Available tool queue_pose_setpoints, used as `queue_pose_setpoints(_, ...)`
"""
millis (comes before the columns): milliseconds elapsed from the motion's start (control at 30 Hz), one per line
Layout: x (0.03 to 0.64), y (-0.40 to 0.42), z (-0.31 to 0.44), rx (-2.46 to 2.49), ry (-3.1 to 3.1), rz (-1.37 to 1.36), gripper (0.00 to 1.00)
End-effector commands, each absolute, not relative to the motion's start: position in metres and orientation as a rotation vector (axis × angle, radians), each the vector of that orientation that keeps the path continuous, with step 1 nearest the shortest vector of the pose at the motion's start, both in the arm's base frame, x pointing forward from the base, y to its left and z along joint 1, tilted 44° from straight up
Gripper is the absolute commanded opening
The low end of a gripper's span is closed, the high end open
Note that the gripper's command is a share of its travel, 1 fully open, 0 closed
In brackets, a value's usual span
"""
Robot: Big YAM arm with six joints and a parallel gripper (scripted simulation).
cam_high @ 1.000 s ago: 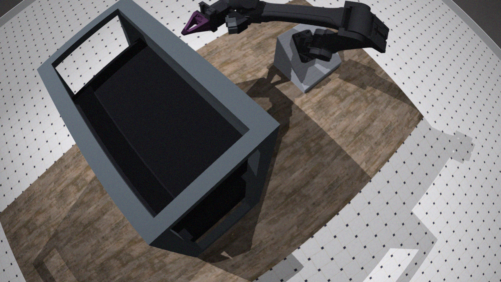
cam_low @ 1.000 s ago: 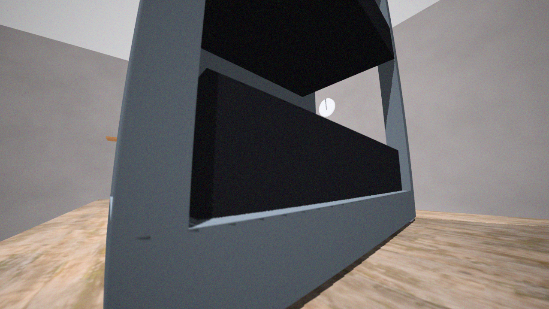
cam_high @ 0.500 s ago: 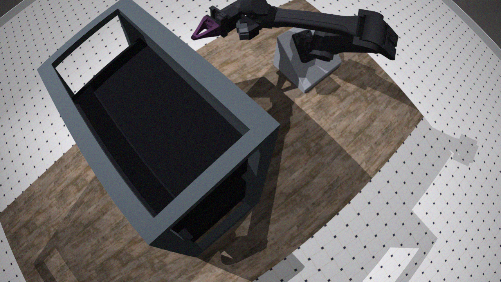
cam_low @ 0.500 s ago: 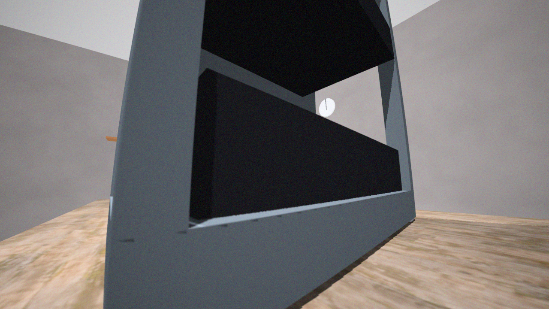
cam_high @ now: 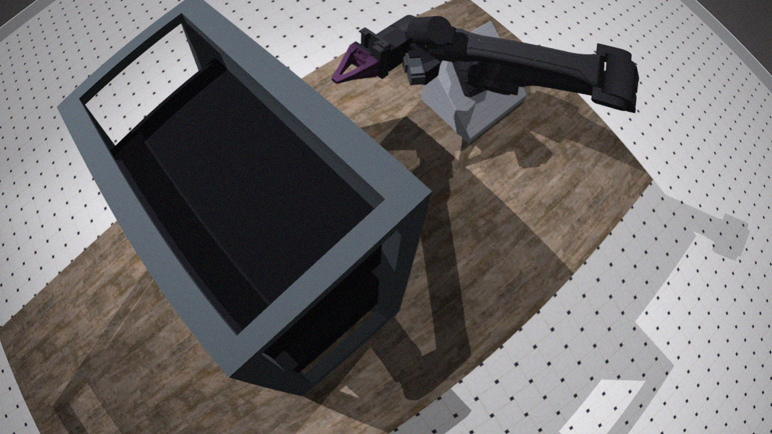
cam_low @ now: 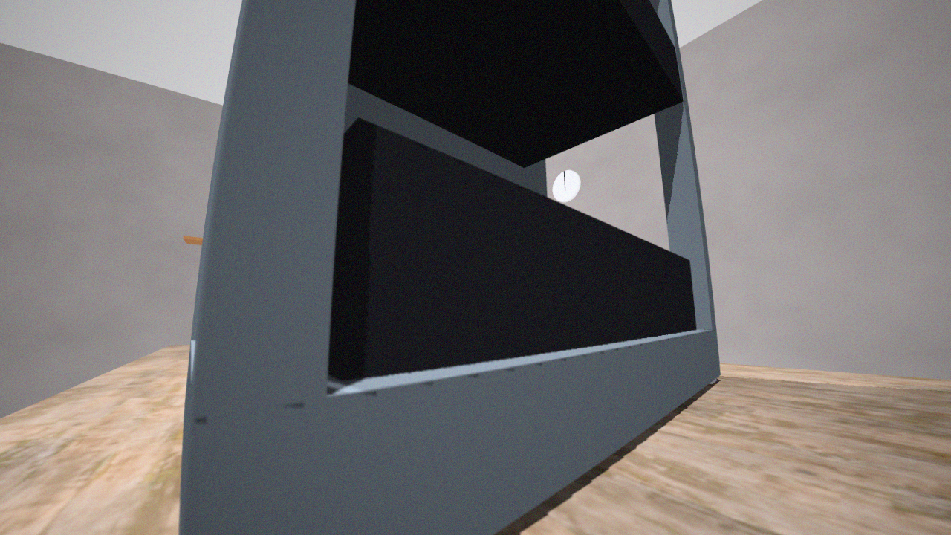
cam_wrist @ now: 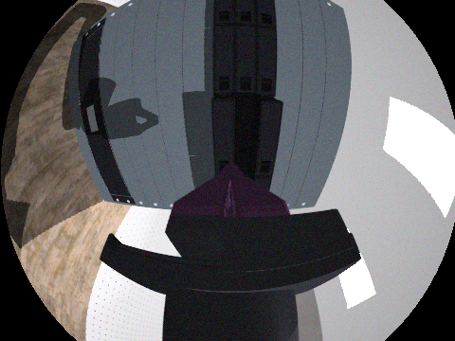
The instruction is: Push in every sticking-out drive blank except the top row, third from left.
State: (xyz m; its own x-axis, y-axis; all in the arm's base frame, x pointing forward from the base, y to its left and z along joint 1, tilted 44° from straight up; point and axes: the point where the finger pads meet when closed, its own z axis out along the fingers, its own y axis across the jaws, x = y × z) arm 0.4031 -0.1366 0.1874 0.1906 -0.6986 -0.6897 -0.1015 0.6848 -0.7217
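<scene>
The grey rack point(cam_high: 242, 183) stands on the wooden table, seen from above. My gripper point(cam_high: 339, 76), with purple fingers, is shut and empty, pointing at the rack's front face a short way in front of it. In the wrist view the rack front point(cam_wrist: 158, 101) fills the upper middle of the picture, turned on its side, and the dark drive blanks point(cam_wrist: 243, 89) form a band in its middle. The blanks closest to my fingertips look larger than the far ones; I cannot tell which stick out. The exterior view shows only the rack's frame point(cam_low: 432, 412) from low down; the gripper is hidden there.
The arm's grey base point(cam_high: 469, 102) stands on the table to the right of the gripper. The arm's elbow point(cam_high: 615, 78) reaches out to the far right. White dotted floor surrounds the wooden table.
</scene>
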Motion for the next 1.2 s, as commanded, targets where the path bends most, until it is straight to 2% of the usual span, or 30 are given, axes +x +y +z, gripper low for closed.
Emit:
queue_pose_setpoints(0,0.403,-0.137,0.173,-0.744,1.371,-0.465,0.00)
queue_pose_setpoints(333,0.479,-0.126,0.193,-0.761,1.323,-0.486,0.00)
queue_pose_setpoints(500,0.477,-0.138,0.193,-0.744,1.335,-0.506,0.00)
queue_pose_setpoints(533,0.461,-0.131,0.190,-0.743,1.339,-0.506,0.00)
queue_pose_setpoints(1167,0.464,-0.117,0.179,-0.758,1.342,-0.475,0.00)
